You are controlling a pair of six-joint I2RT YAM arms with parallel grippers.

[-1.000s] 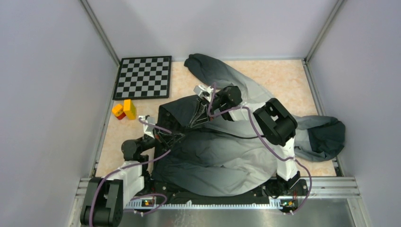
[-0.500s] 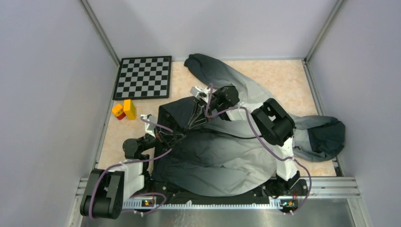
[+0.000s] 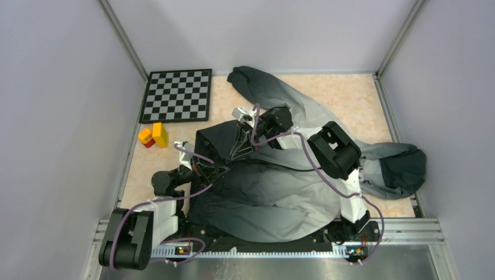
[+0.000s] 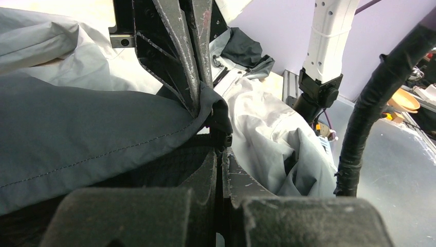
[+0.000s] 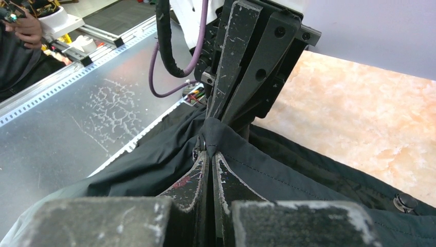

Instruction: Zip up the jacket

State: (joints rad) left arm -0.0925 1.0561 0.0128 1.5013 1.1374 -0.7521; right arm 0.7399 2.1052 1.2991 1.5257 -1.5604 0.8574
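1. The jacket (image 3: 274, 192) lay spread over most of the table (image 3: 350, 93). Its dark charcoal part was bunched up near the middle, and the light grey part ran toward the near edge.
2. One sleeve reached toward the far wall. More fabric, ending in a dark bundle, lay off to the right side.
3. In my left wrist view, the left gripper (image 4: 221, 154) had its fingers pressed nearly together with only a thin slit between them. They were clamped on a small dark piece at the jacket's front edge; I took it for zipper hardware, but I could not make out which part.
4. In my right wrist view, the right gripper (image 5: 210, 155) was likewise closed down. It pinched a raised peak of the dark fabric, with a small metal piece just beside its fingertips.
5. The two grippers faced each other tip to tip on the same dark fold and were very near one another. I could not tell whether their fingers touched.
6. From above, both arms reached in over the jacket and met at the charcoal part, left of centre.
7. A chessboard (image 3: 178, 95) sat in the far left corner. The coloured blocks (image 3: 159, 134) lay near it, apart from the fabric.
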